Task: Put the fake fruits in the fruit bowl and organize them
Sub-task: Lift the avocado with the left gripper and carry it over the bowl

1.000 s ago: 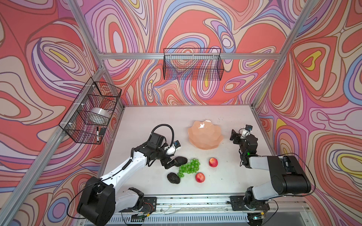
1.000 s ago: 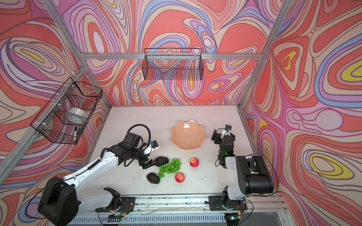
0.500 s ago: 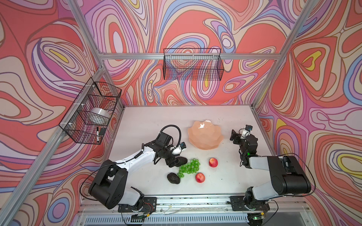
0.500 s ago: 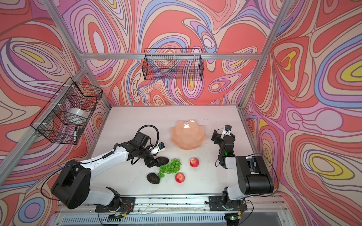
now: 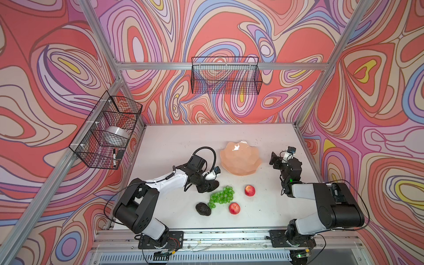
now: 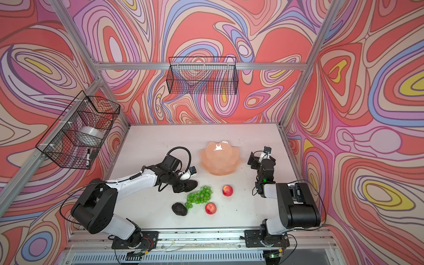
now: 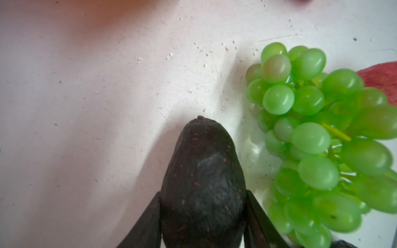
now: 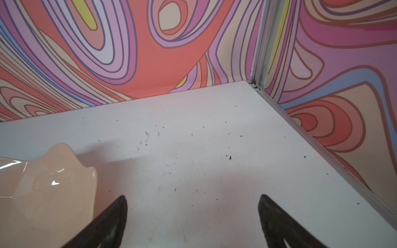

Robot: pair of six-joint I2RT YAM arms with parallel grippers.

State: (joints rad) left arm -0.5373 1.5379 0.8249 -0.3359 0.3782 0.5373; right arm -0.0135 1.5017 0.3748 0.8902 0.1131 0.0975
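In both top views the left gripper [image 5: 210, 185] covers most of the gripped avocado [image 6: 193, 183]; only its dark end shows. The left wrist view shows the 2 fingers [image 7: 150, 216] pressed to that avocado's [image 7: 204, 163] flanks, partly closed, with the fruit lifted just off the table beside the grapes [image 7: 322, 150]. An apple [image 7: 382, 79] is cut off at that frame's edge.

The right gripper [image 8: 193, 195] gapes wide, holding nothing, beside the empty peach fruit bowl [image 5: 241, 158], which is cropped in the right wrist view.

A loose avocado [image 5: 203, 209], 1 apple [image 5: 234, 208] and another [image 5: 249, 190] lie near the grapes, outside the bowl.

The white tabletop [image 8: 193, 139] is speckled and scuffed. The walls carry swirls, and 2 wire baskets [image 5: 226, 75] hang on them.
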